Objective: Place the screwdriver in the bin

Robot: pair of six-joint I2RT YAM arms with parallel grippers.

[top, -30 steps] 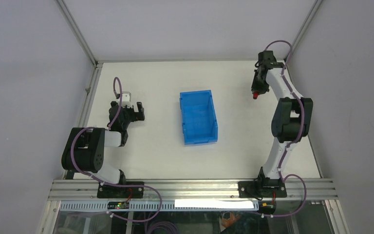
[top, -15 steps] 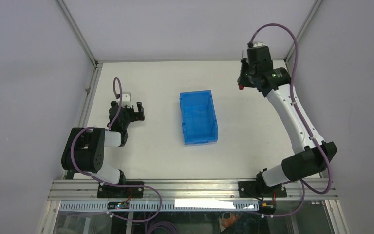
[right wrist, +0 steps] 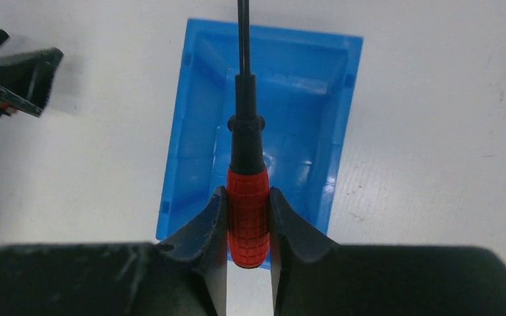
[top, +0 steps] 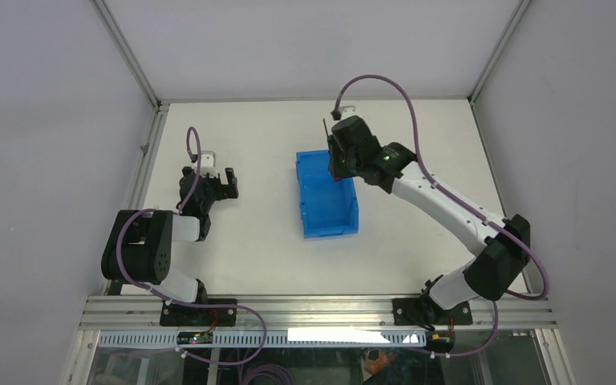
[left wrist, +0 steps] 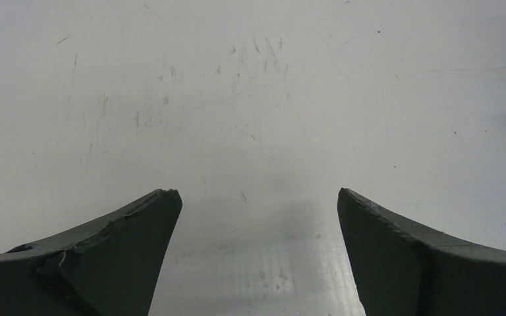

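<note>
The blue bin (top: 326,196) sits open-topped in the middle of the table. My right gripper (top: 337,164) hangs above its far right rim, shut on the screwdriver. In the right wrist view the red handle (right wrist: 248,217) is clamped between my fingers (right wrist: 207,227), and the dark shaft points out over the bin (right wrist: 197,118) below. My left gripper (top: 218,183) rests at the left of the table, away from the bin. In the left wrist view it (left wrist: 257,204) is open and empty over bare table.
The white table (top: 409,216) is fenced by metal frame posts at the back corners and a rail at the near edge. My left gripper's tips show at the upper left of the right wrist view (right wrist: 20,79).
My right arm has swung left from the back right corner with the screwdriver, ending above the bin. The left arm has not moved.
</note>
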